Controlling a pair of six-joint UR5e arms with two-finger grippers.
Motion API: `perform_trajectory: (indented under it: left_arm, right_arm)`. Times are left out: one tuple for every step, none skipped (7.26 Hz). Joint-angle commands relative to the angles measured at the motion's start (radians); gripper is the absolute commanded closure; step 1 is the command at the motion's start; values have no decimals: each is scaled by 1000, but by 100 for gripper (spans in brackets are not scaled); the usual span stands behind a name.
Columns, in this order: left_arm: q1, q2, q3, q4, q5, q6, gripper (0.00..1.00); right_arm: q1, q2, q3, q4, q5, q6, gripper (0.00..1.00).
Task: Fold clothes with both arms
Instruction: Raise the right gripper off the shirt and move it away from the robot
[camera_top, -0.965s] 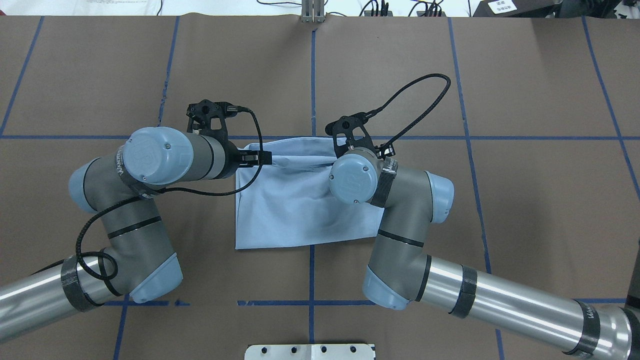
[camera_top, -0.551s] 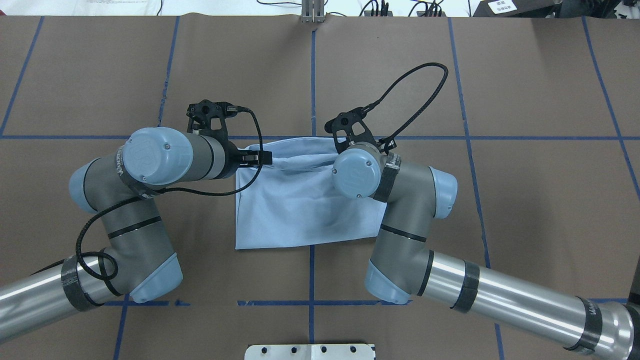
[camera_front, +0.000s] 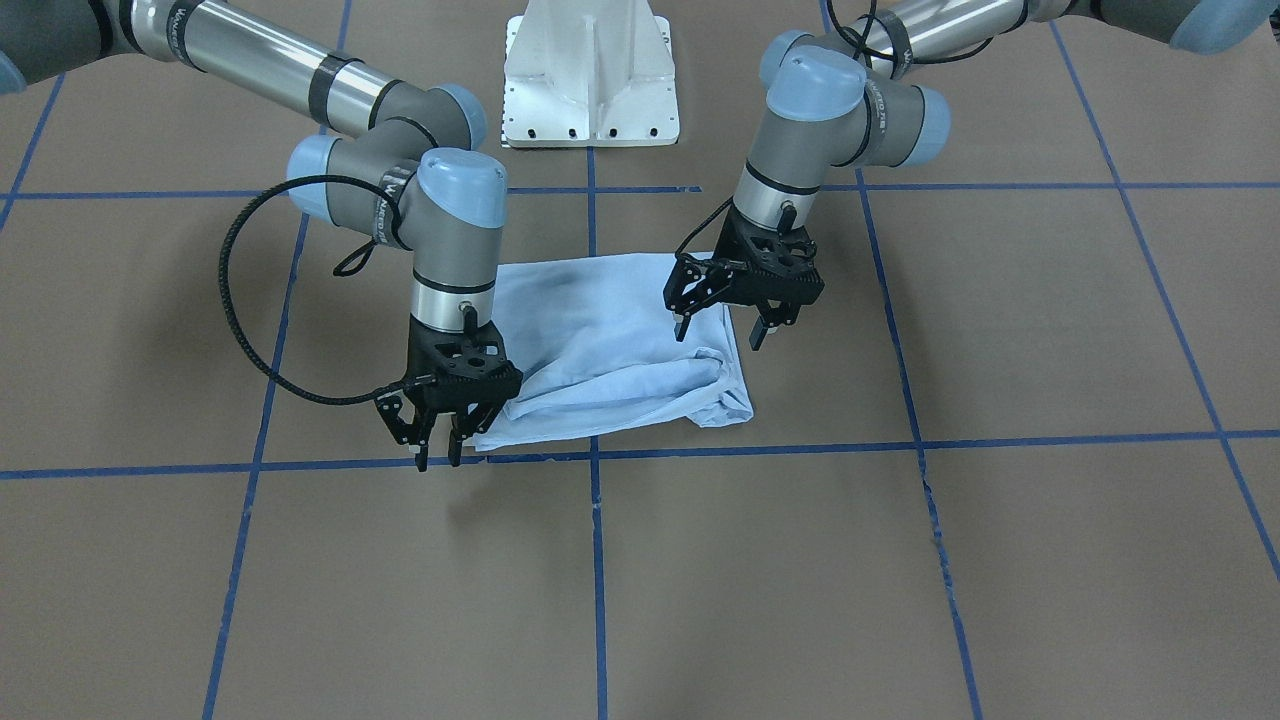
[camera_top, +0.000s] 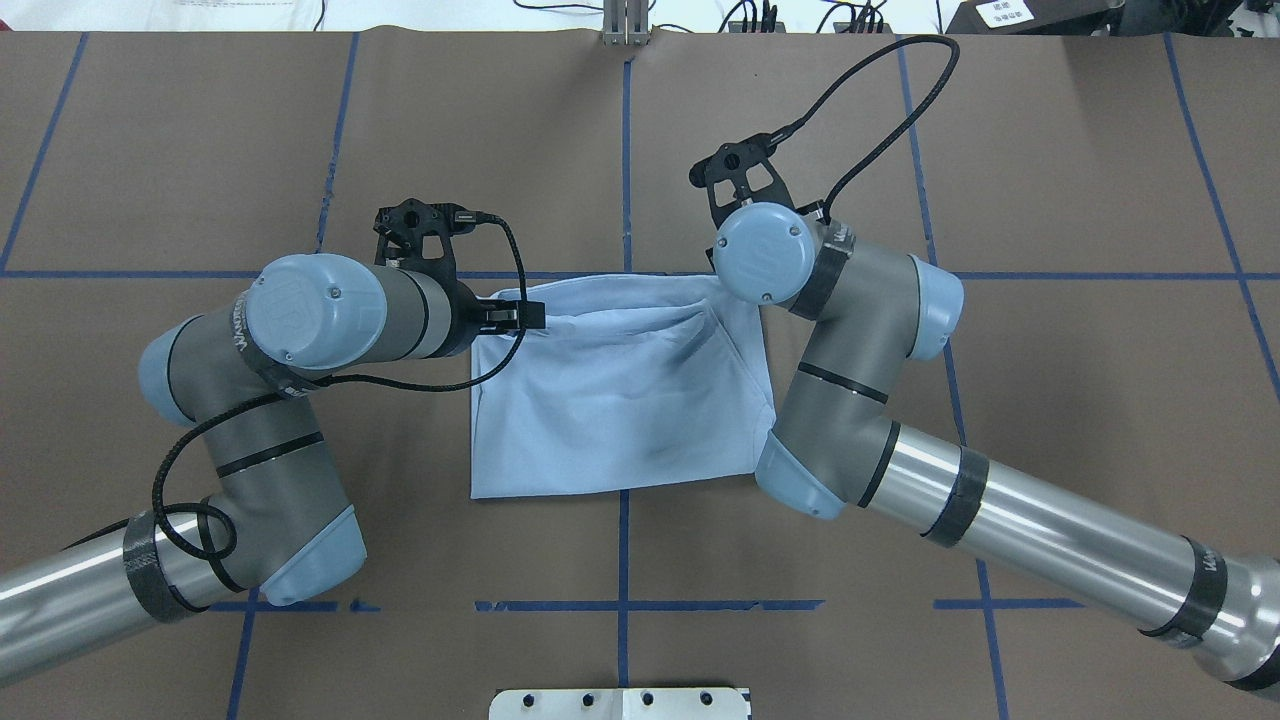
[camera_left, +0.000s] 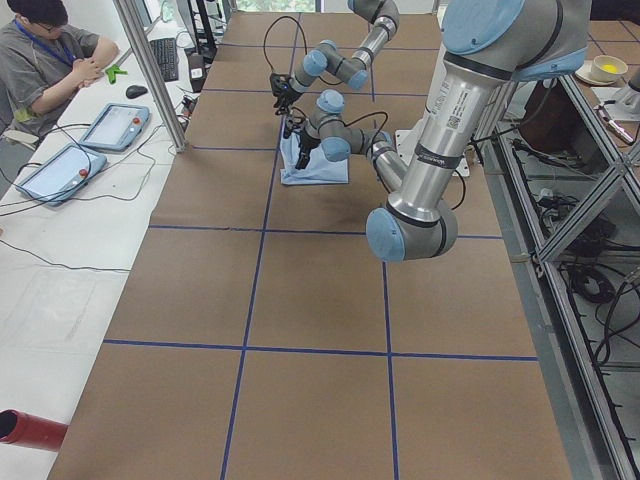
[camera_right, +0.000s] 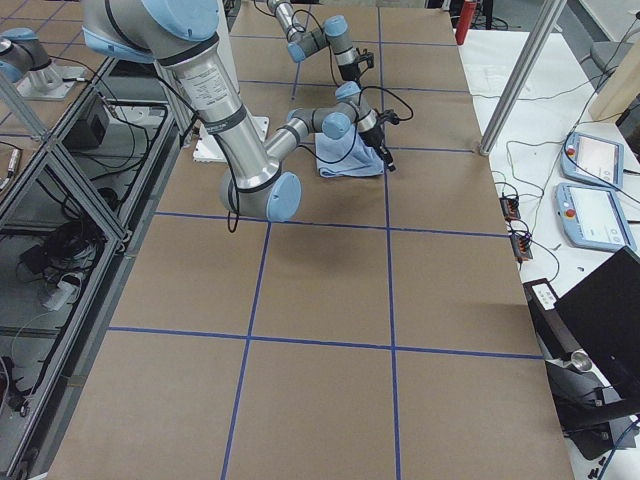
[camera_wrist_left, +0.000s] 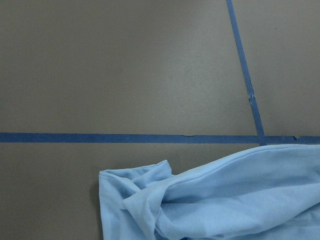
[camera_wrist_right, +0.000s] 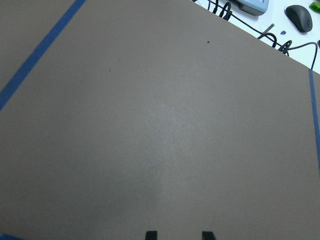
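Brown paper covers the long bench (camera_front: 900, 560), ruled into big squares by blue tape lines (camera_front: 800, 440). A person (camera_left: 50, 60) sits at a white side desk along one edge. Read the bench from above as a clock, with the robot's white pedestal base (camera_front: 590, 70) at 6 o'clock.

The light blue T-shirt (camera_top: 610, 400) lies flat at the centre, folded into a rough rectangle. Its 12 o'clock edge is rumpled and sits just short of a cross line of tape.

The left arm (camera_top: 300, 320) reaches in from 8 o'clock. The left fingers (camera_front: 760, 330) point down over the shirt's 10 o'clock corner, spread wide with nothing between them, hanging well above the bunched cloth.

The right arm (camera_top: 870, 400) comes in from 4 o'clock. The right fingers (camera_front: 452, 448) point down just off the shirt's 1 o'clock corner, over bare paper by the tape line. They are a little apart and hold nothing; the right wrist camera shows only paper between the two tips. Those tips do not touch the paper.
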Motion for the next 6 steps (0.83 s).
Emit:
perform_trajectory:
  left_arm:
    - [24, -6, 31, 11, 2, 0, 0]
    - [41, -13, 77, 11, 9, -2, 0]
    - [43, -18, 110, 6, 12, 0, 0]
    - [45, -23, 112, 8, 11, 2, 0]
    - [45, -24, 110, 8, 11, 2, 0]
    - [45, -33, 121, 12, 11, 3, 0]
  right_arm:
    - [63, 11, 5, 55, 152, 48, 58]
    - [64, 12, 5, 55, 157, 82, 56]
    - [65, 14, 7, 55, 168, 93, 49]
    - [65, 14, 8, 55, 171, 128, 48]
    - [65, 14, 8, 55, 171, 133, 37]
    - [67, 14, 8, 54, 171, 140, 0]
